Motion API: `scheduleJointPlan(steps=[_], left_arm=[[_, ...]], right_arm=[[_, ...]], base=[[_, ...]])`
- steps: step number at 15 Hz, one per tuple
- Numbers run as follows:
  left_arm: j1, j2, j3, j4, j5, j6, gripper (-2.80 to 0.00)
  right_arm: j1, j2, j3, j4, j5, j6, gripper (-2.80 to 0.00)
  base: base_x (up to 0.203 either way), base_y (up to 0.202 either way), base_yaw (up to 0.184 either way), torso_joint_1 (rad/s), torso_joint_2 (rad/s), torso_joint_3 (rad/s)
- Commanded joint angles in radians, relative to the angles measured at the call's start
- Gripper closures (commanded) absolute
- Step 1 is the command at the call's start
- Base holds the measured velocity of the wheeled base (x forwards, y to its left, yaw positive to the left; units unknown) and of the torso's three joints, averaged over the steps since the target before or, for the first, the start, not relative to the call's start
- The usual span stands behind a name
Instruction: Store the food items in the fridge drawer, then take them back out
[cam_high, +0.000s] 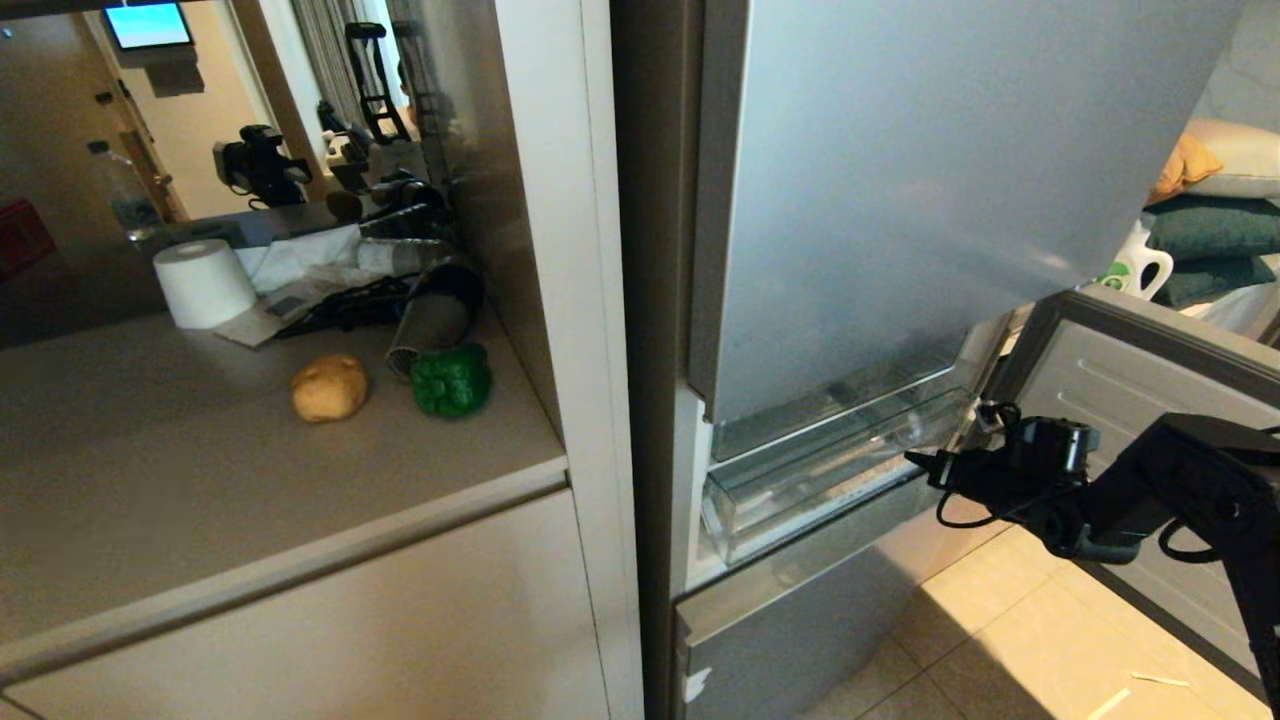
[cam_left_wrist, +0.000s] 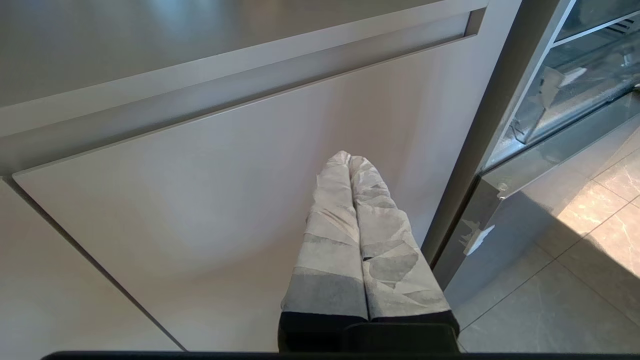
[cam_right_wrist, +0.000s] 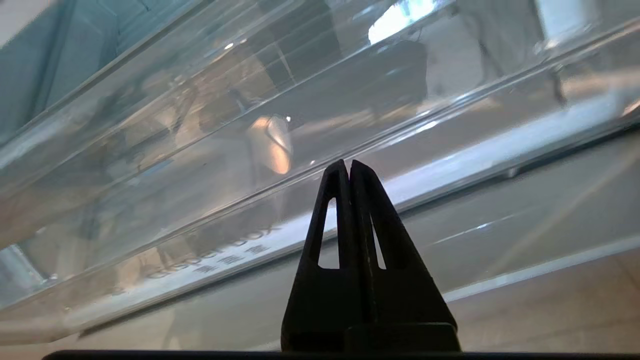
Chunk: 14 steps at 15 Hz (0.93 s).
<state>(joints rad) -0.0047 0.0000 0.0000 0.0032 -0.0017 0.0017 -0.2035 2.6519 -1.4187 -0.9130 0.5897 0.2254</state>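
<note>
Right hand (cam_high: 915, 460), fingers pressed together, points at fridge drawer (cam_high: 800, 490) front.

The fridge drawer (cam_high: 800, 480) is left only a little way out, its mouth roofed by the closed upper door (cam_high: 900, 200) — a narrow gap above. On the right, passage is hemmed by the swung-open lower door (cam_high: 1130, 370). The counter (cam_high: 200, 470) before the potato-like lump (cam_high: 329, 388) and bell pepper (cam_high: 451, 380) lies free.
</note>
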Motion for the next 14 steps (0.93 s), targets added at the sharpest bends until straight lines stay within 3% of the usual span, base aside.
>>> scheduleJointPlan(steps=[1, 9, 12, 14], left_arm=[[0.0, 0.002, 0.0, 0.0, 0.0, 0.0, 0.0], [0.0, 0.002, 0.0, 0.0, 0.0, 0.0, 0.0], [0.0, 0.002, 0.0, 0.0, 0.0, 0.0, 0.0], [0.0, 0.002, 0.0, 0.0, 0.0, 0.0, 0.0]], right_arm=[[0.006, 0.025, -0.046, -0.005, 0.003, 0.003, 0.0], [0.052, 0.078, -0.186, 0.011, -0.004, 0.02, 0.0], [0.044, 0.064, -0.142, 0.016, -0.007, 0.023, 0.0], [0.02, -0.013, -0.016, 0.016, -0.01, 0.019, 0.0]], base=[[0.0, 0.0, 0.0, 0.0, 0.0, 0.0], [0.0, 0.0, 0.0, 0.0, 0.0, 0.0], [0.0, 0.0, 0.0, 0.0, 0.0, 0.0], [0.0, 0.0, 0.0, 0.0, 0.0, 0.0]])
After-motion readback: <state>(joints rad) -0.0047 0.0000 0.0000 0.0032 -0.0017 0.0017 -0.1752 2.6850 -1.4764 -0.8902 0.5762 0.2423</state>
